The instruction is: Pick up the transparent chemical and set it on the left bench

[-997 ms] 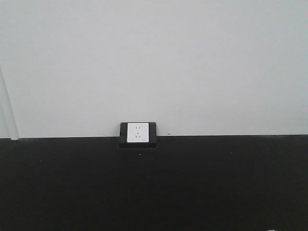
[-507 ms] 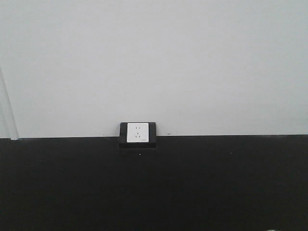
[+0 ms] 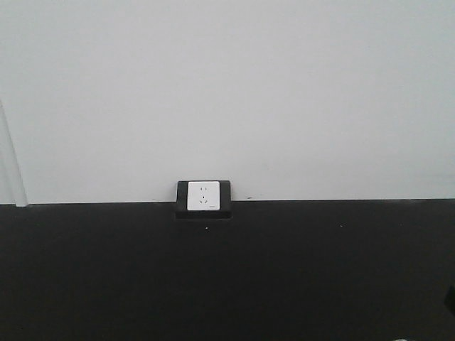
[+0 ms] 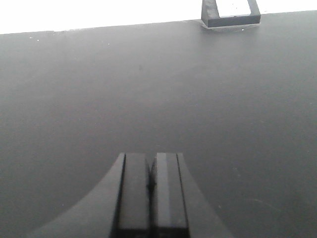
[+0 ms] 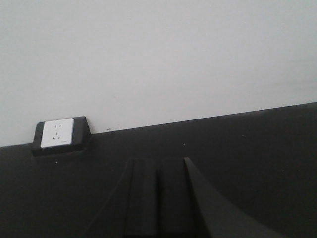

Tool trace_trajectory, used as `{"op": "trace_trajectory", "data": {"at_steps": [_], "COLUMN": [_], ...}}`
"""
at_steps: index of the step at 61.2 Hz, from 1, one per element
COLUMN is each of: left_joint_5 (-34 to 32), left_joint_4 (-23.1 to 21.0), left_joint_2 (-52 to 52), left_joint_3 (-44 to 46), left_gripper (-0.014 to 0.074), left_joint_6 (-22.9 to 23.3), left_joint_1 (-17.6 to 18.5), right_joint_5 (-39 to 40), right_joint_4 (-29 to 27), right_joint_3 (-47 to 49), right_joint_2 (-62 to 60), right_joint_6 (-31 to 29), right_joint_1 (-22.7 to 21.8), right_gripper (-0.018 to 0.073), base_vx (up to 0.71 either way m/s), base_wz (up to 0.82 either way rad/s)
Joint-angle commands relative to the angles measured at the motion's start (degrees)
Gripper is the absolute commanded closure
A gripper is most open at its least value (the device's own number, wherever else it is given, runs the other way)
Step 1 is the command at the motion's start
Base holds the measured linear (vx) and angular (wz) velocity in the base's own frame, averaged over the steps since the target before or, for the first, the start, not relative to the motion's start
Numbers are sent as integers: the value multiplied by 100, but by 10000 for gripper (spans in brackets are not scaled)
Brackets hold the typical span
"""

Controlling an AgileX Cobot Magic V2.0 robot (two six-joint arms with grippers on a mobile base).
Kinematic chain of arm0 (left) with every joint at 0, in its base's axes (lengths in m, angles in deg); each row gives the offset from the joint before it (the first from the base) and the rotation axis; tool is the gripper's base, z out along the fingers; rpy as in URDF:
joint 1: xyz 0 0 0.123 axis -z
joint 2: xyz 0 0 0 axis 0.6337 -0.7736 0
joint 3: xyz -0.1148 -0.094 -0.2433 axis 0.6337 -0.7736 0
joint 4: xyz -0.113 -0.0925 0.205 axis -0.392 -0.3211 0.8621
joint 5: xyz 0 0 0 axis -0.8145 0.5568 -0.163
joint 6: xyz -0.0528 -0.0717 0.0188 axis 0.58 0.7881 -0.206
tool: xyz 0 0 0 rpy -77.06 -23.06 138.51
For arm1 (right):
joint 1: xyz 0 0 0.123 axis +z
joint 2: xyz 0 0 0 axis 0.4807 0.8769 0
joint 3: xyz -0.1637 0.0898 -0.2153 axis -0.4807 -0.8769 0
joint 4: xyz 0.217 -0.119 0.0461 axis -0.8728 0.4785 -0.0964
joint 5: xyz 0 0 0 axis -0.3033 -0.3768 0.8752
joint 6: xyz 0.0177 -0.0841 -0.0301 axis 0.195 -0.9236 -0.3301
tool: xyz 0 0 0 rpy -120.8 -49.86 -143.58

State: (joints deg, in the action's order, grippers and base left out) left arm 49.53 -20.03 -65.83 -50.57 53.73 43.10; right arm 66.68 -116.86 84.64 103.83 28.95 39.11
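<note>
The transparent chemical is out of view in every frame. My left gripper (image 4: 151, 163) is shut and empty, its two dark fingers pressed together above the black bench top (image 4: 148, 89). My right gripper (image 5: 157, 171) is also shut and empty, held low over the black bench (image 5: 247, 144) and pointing toward the white wall. Only the tip of my right gripper shows in the front view, a small dark shape (image 3: 451, 298) at its right edge.
A white power socket in a black housing (image 3: 204, 198) stands at the back of the bench against the white wall (image 3: 227, 92). It also shows in the left wrist view (image 4: 231, 12) and in the right wrist view (image 5: 59, 134).
A small dark shape has come into the front view at the right edge. Nothing else has visibly changed.
</note>
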Motion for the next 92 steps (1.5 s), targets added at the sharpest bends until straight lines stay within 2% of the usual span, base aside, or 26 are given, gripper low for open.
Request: {"op": "trace_trajectory", "data": {"at_steps": [1, 12, 28, 35, 37, 44, 52, 58, 61, 66, 78, 85, 92], "left_joint_5": [-449, -449, -449, -449, -449, -449, -449, -449, -449, -449, -449, -449, -449], "left_joint_4": [-4, -4, -4, -4, -4, -4, -4, -4, -4, -4, -4, -4, -4], "left_joint_2": [110, 110, 110, 110, 110, 110, 110, 110, 110, 110, 110, 110, 110], "left_joint_3": [-93, -93, -93, -93, -93, -93, -93, -93, -93, -93, -93, -93, -93], "left_gripper": [600, 600, 600, 600, 600, 600, 600, 600, 600, 600, 600, 600, 600], "left_joint_6": [45, 45, 45, 45, 45, 45, 45, 45, 45, 45, 45, 45, 45], "left_joint_1": [10, 10, 10, 10, 10, 10, 10, 10, 10, 10, 10, 10, 10], "right_joint_5": [245, 202, 425, 530, 572, 934, 1588, 1593, 1446, 1130, 1299, 1102, 864], "right_joint_4": [143, 143, 79, -359, -619, -2100, -3598, -4645, -4653, -4653, -4653, -4653, -4653], "right_joint_3": [216, 216, 216, 216, 216, 216, 216, 216, 202, 196, 196, 196, 196], "right_joint_2": [38, 37, 37, 37, 37, 132, 365, 652, 852, 1160, 1847, 2097, 2273], "right_joint_6": [-414, -569, -527, -522, -535, -786, -1736, -2637, -2841, -2829, -2517, -2497, -2235], "right_joint_1": [-22, -22, -22, -22, -22, -22, -22, -22, -22, -22, -22, -22, -22], "right_gripper": [505, 356, -10, -87, -92, -75, -28, 17, 41, 70, 81, 81, 81], "base_vx": [0, 0, 0, 0, 0, 0, 0, 0, 0, 0, 0, 0, 0], "base_wz": [0, 0, 0, 0, 0, 0, 0, 0, 0, 0, 0, 0, 0]}}
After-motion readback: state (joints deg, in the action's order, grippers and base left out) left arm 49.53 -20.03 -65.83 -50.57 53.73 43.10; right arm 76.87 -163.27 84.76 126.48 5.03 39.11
